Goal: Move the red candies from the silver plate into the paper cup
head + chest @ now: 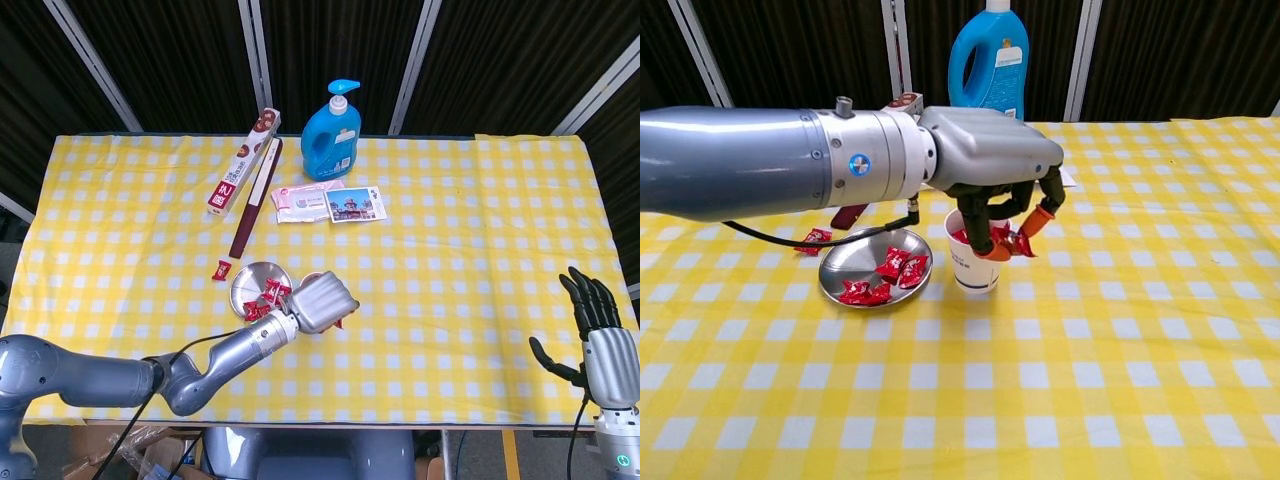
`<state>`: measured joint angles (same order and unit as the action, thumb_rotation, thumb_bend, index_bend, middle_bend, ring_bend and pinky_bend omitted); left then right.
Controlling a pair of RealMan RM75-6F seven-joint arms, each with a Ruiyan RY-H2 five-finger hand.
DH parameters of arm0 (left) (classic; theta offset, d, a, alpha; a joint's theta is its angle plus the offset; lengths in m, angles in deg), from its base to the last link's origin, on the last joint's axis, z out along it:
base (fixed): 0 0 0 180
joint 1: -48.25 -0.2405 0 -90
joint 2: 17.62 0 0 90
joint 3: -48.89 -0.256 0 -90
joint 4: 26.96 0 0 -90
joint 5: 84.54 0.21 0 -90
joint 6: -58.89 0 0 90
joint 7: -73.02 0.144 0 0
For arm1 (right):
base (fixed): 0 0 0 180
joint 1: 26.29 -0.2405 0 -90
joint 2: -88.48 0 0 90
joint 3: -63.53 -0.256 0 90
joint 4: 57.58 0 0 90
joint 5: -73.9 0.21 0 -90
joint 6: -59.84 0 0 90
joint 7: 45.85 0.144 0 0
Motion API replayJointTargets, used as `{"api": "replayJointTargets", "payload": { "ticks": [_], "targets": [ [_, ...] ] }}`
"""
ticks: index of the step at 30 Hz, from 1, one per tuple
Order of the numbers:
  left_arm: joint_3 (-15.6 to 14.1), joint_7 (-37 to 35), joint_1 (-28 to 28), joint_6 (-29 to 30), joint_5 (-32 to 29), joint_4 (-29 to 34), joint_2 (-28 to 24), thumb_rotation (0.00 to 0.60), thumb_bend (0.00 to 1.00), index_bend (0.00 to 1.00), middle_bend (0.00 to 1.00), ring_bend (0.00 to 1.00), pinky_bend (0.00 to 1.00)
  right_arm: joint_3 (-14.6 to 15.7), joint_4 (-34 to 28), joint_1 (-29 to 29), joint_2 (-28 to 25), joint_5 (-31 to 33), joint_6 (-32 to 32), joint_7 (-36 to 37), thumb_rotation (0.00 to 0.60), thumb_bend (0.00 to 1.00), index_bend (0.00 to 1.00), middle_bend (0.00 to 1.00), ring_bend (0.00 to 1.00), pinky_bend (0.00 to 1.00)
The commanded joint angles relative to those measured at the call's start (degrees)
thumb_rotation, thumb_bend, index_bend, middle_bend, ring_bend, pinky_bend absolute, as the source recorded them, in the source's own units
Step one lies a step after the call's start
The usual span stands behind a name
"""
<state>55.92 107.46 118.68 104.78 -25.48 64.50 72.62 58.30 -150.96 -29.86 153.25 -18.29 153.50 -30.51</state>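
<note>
Drop-off step: left hand (985,170) pinches a red candy (1008,241) just above the paper cup (975,265), seemingly off-centre; centre, then release. More candies remain on silver plate (845,266), tablecloth's near-left part.

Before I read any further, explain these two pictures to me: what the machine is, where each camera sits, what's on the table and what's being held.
This is a two-armed robot with humanlike hands, steered by a person. One picture looks down from its head, the other looks forward from its chest. The left hand pinches a red wrapped candy in its fingers just over the paper cup, which already holds candies. Beside the cup a silver plate holds more red candies; one stray candy lies on the yellow checked tablecloth. Further back stand a blue pump bottle, a long box and some printed packets. The right hand waits open at the table's edge.
</note>
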Motion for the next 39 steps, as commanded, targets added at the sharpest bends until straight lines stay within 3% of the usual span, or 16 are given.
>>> {"api": "replayJointTargets", "payload": {
  "ticks": [1, 13, 19, 23, 31, 36, 39],
  "targets": [
    [-0.50, 1.30, -0.59, 0.52, -2.33, -0.47, -0.90, 0.600, 0.37, 0.58, 0.84, 0.91, 1.00, 0.02, -0.07, -0.01, -0.06, -0.05, -0.02, 0.01, 0.600, 0.36, 0.00, 0.00, 0.00, 0.00],
    [-0.04, 1.25, -1.77, 2.90, -4.15, -4.42, 0.79, 0.600, 0.36, 0.58, 0.84, 0.91, 1.00, -0.05, -0.24, -0.15, -0.07, 0.54, -0.67, -0.49, 0.600, 0.36, 0.00, 0.00, 0.00, 0.00],
    [-0.20, 2.44, -1.94, 3.15, -5.34, -5.59, 1.68, 0.600, 0.25, 0.52, 0.84, 0.91, 1.00, -0.01, -0.33, -0.14, -0.11, 0.44, -0.66, -0.50, 0.600, 0.36, 0.00, 0.00, 0.00, 0.00],
    [-0.04, 3.22, -2.23, 4.27, -5.77, -5.87, 2.35, 0.600, 0.20, 0.44, 0.83, 0.91, 1.00, 0.01, -0.36, -0.10, -0.15, 0.42, -0.61, -0.45, 0.600, 0.36, 0.00, 0.00, 0.00, 0.00],
    [1.88, 2.05, -5.25, 10.02, -6.15, -2.90, 0.53, 0.600, 0.20, 0.35, 0.83, 0.91, 1.00, 0.03, -0.32, -0.03, -0.19, 0.30, -0.45, -0.37, 0.600, 0.36, 0.00, 0.00, 0.00, 0.00],
    [0.29, 4.42, -9.44, 16.02, -7.27, 0.85, -3.23, 0.600, 0.19, 0.34, 0.85, 0.92, 1.00, 0.03, -0.29, -0.01, -0.23, 0.24, -0.39, -0.20, 0.600, 0.36, 0.00, 0.00, 0.00, 0.00],
    [-1.56, 8.17, -12.48, 19.51, -11.40, 1.47, -4.86, 0.600, 0.19, 0.34, 0.87, 0.93, 1.00, 0.10, -0.32, -0.14, -0.16, 0.10, -0.60, -0.43, 0.600, 0.36, 0.00, 0.00, 0.00, 0.00]
  ]
}}
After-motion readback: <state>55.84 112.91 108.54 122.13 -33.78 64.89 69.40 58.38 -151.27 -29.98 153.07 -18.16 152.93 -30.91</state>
